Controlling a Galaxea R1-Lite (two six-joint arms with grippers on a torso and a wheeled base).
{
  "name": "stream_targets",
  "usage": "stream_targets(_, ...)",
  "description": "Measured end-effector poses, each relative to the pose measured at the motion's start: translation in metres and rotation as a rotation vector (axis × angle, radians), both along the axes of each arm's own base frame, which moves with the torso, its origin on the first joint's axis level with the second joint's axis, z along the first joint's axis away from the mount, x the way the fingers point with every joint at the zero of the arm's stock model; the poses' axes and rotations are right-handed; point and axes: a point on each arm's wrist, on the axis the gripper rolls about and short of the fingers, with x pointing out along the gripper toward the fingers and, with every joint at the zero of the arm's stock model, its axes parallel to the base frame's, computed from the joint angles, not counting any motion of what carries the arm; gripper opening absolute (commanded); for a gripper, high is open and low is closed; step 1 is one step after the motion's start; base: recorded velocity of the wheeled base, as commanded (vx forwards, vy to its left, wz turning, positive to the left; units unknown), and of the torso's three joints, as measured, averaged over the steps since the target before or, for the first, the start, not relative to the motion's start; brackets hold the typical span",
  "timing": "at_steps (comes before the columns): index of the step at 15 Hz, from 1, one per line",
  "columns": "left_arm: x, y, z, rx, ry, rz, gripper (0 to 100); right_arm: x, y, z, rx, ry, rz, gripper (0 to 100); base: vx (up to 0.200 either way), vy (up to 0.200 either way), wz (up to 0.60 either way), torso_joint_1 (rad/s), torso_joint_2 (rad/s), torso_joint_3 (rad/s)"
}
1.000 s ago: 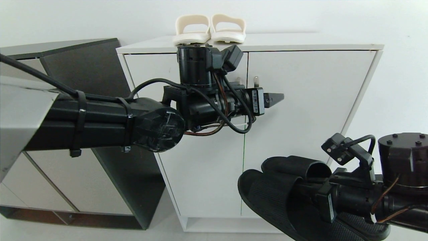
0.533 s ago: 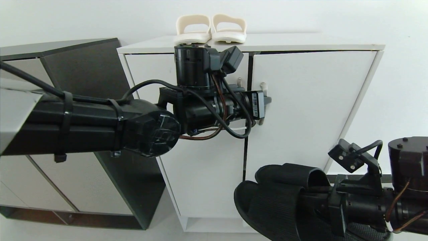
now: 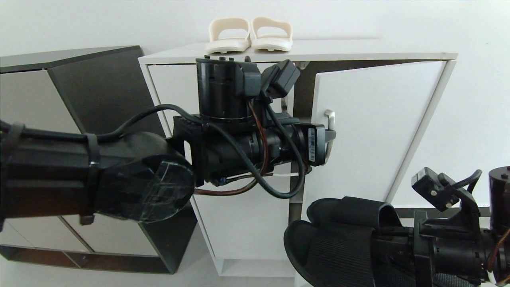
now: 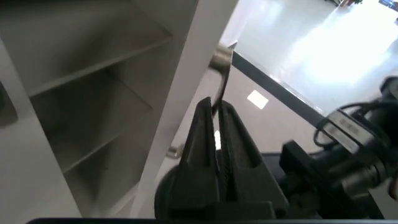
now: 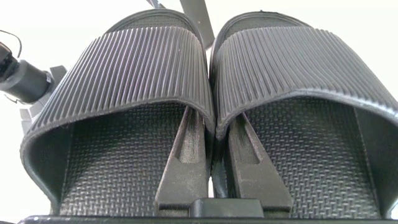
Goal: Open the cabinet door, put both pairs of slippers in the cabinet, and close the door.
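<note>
So the left claw [image 4: 217,109] was pinched nearly shut on the thin metal handle [image 3: 330,119] of the cabinet's right door [image 3: 374,127]. That made sense, since the door stood partly open with a dark gap along its inner edge, and a grip on the handle is how you'd swing it wider. The right claw [image 5: 211,162] had one finger tucked under each strap of the black slippers [image 3: 338,239] and squeezed their inner sides together, so both came along as one bundle. It hung low in front of the door, I'd guess parked out of the swing path until there's room. The cream slippers [image 3: 251,36] sat side by side on the white cabinet top [image 3: 358,50], untouched. Bare shelves [image 4: 81,68] showed inside. A darker cabinet [image 3: 99,79] stood just beside it, against a plain white wall, on a pale glossy floor [image 4: 292,50].
</note>
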Motion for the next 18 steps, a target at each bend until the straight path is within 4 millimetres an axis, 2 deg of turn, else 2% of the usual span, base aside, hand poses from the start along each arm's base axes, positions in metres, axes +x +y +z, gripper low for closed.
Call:
stream_targets(4,-0.025,0.024,-0.014,-0.008,-0.007,-0.002,0,-0.001,-0.001,-0.002,-0.023,-0.020,0.006,0,0.000,0.000,0.00,0.000,0.00,0.000)
stream_targets(7,-0.025,0.040,-0.010,-0.020,-0.015,0.030,0,-0.002,-0.002,-0.006,-0.044,-0.029,0.016,0,0.000,0.000,0.00,0.000,0.00,0.000)
stream_targets(10,-0.015,0.042,-0.005,-0.035,-0.028,0.054,0,-0.003,-0.003,-0.009,-0.058,-0.030,0.020,0,0.000,0.000,0.00,0.000,0.00,0.000)
stream_targets(18,0.035,0.025,-0.006,-0.048,-0.048,0.131,0,-0.001,-0.001,-0.014,-0.127,-0.064,-0.010,0,0.000,0.000,0.00,0.000,0.00,0.000)
